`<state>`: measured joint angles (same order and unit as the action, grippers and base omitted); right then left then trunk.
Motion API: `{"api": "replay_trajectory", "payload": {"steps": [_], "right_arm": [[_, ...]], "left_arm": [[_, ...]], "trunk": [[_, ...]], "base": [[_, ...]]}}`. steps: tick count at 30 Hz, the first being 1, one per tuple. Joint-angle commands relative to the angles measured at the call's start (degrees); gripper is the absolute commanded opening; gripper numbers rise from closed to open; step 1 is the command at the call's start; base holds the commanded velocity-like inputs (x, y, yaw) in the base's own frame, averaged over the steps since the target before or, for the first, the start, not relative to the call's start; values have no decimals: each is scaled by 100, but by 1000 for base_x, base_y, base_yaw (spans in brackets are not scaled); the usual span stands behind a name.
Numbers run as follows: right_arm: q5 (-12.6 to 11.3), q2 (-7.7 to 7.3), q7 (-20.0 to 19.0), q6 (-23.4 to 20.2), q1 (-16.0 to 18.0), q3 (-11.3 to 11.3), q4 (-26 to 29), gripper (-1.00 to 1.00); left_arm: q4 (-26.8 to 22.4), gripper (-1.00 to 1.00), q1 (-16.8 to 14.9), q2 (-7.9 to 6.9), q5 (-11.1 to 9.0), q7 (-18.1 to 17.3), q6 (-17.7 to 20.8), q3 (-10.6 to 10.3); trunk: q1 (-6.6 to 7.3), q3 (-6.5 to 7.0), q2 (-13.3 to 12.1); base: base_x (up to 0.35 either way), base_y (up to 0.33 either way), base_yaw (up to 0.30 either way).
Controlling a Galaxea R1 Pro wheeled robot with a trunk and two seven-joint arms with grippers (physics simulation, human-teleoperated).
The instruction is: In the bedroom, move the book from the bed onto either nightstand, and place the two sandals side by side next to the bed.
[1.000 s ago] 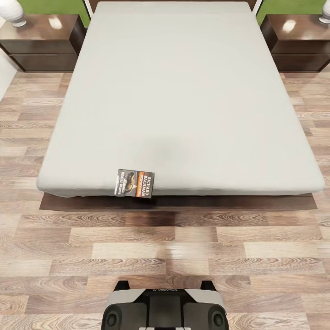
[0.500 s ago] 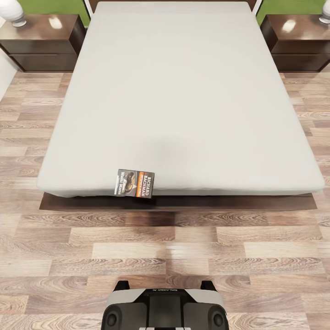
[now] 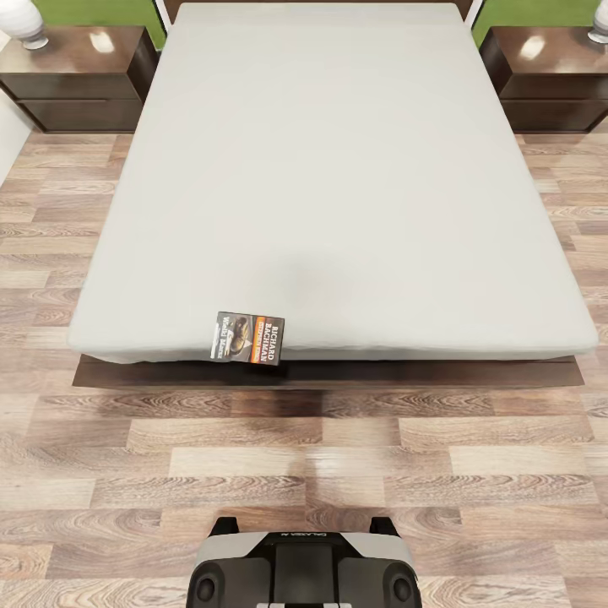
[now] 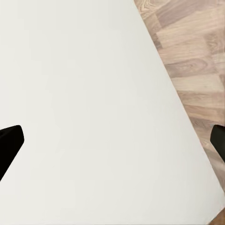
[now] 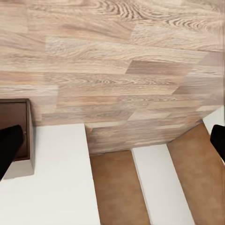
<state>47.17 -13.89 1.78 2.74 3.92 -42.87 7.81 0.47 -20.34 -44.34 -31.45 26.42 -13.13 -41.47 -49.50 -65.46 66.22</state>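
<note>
The book (image 3: 250, 338), dark with an orange band and white lettering, lies flat at the near edge of the bed (image 3: 338, 169), left of centre, its lower edge slightly overhanging the light-grey mattress. A dark brown nightstand (image 3: 80, 72) stands at the bed's far left and another nightstand (image 3: 549, 72) at the far right. The sandals are out of view. My left gripper (image 4: 112, 143) is open over a plain white surface beside wood floor. My right gripper (image 5: 112, 143) is open too, above floor planks, with nothing between its fingers.
My base (image 3: 304, 570) sits on the wood-plank floor (image 3: 422, 456), a short way from the bed's foot. A white lamp (image 3: 25, 21) stands on the left nightstand and another lamp (image 3: 599, 29) on the right. White and brown strips (image 5: 140, 187) show below my right gripper.
</note>
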Motion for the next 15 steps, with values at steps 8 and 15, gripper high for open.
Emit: {"api": "replay_trajectory", "payload": {"steps": [8, 15], "right_arm": [[-304, -81, 18, 358, 7, -311, 28, 100], [-455, -93, 34, 492, 11, -394, 113, 100]], "left_arm": [[9, 100, 399, 512, -219, -236, -167, -46], [13, 100, 598, 955, -266, -331, -197, -39]], "trunk": [[0, -2, 2], [0, -2, 2]], "base": [[0, 0, 0], [0, 0, 0]]}}
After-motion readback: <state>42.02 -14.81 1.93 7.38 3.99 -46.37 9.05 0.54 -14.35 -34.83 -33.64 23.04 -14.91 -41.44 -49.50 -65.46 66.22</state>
